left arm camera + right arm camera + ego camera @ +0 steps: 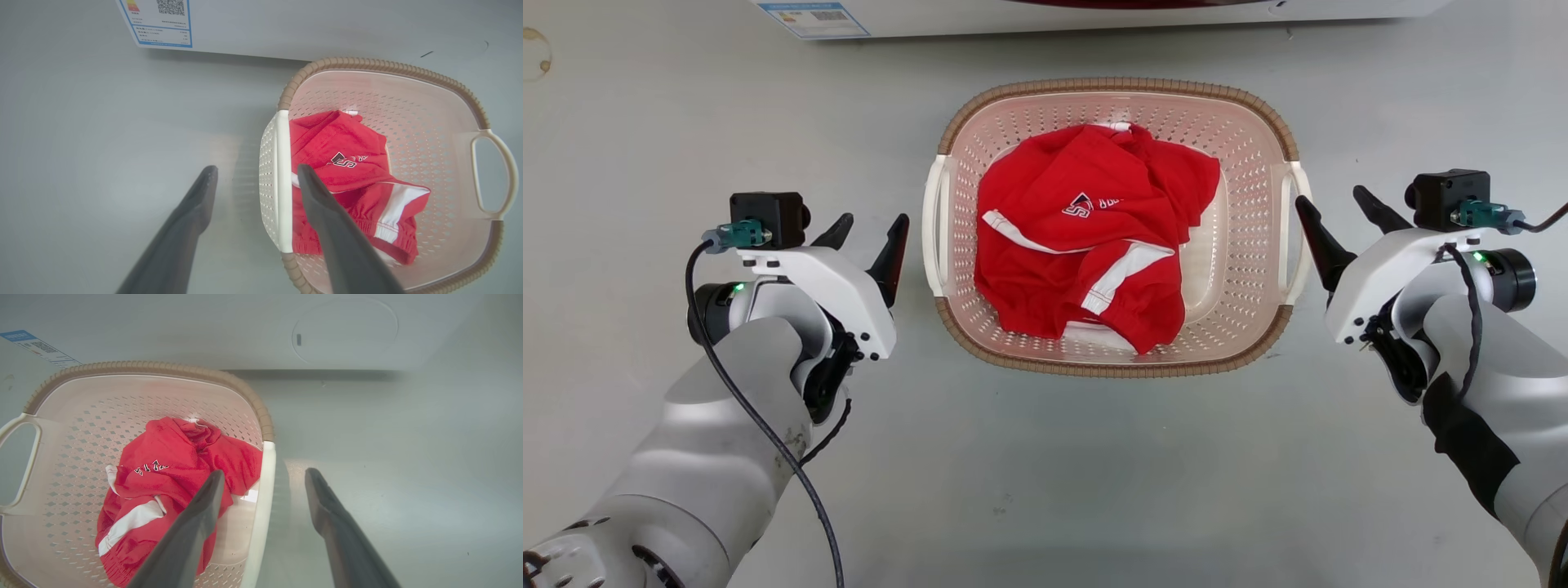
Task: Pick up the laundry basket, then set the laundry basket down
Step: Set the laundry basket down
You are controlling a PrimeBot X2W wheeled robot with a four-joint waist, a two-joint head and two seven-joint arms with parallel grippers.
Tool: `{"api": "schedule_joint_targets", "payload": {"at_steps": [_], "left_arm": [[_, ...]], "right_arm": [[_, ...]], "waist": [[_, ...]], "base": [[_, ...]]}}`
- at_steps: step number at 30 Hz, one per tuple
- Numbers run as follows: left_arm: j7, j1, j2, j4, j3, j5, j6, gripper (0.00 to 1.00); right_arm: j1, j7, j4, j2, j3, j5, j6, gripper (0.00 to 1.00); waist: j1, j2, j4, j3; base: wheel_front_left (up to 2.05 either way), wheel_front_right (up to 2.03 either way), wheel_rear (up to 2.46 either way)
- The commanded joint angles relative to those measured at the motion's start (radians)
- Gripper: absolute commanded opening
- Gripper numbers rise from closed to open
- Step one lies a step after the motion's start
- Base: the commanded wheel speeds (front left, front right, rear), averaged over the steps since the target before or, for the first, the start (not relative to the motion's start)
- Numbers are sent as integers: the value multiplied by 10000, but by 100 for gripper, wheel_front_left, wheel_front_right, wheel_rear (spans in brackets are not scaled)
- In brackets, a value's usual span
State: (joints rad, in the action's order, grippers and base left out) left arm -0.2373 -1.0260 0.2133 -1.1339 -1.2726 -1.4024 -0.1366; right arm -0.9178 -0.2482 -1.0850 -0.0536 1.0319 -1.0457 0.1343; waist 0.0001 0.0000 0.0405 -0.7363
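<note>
The laundry basket (1119, 85), pinkish-cream with a brown rim, sits on the floor ahead, centred between my arms. A crumpled red garment (1094, 237) with white trim lies inside it. My left gripper (874, 222) is open just outside the basket's white left handle (934, 229). In the left wrist view that handle (282, 179) shows between the open fingers (192, 212) of the left gripper (257, 167). My right gripper (1330, 198) is open, its inner finger close against the right handle (1294, 175). From the right wrist, the right gripper (264, 472) frames that handle (263, 522).
A white washer (1094, 16) with a blue-edged label (813, 18) stands directly behind the basket. Grey floor (1045, 474) stretches in front of the basket and out to both sides.
</note>
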Motion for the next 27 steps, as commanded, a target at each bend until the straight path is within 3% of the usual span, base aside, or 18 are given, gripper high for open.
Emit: {"api": "schedule_joint_targets", "payload": {"at_steps": [1, 16, 27], "left_arm": [[29, 201, 298, -63, 112, -103, 59, 100], [260, 1006, 252, -248, 13, 55, 59, 100], [576, 1742, 347, -609, 170, -443, 59, 100]], "right_arm": [[529, -135, 8, 2, 126, -111, -36, 100], [1189, -87, 27, 28, 743, -765, -36, 100], [1625, 117, 7, 32, 1069, -1232, -36, 100]], "waist": [[-1, 0, 31, 152], [-1, 0, 139, 1686], [-1, 0, 197, 2838]], "base": [[0, 0, 0], [0, 0, 0], [0, 0, 0]]}}
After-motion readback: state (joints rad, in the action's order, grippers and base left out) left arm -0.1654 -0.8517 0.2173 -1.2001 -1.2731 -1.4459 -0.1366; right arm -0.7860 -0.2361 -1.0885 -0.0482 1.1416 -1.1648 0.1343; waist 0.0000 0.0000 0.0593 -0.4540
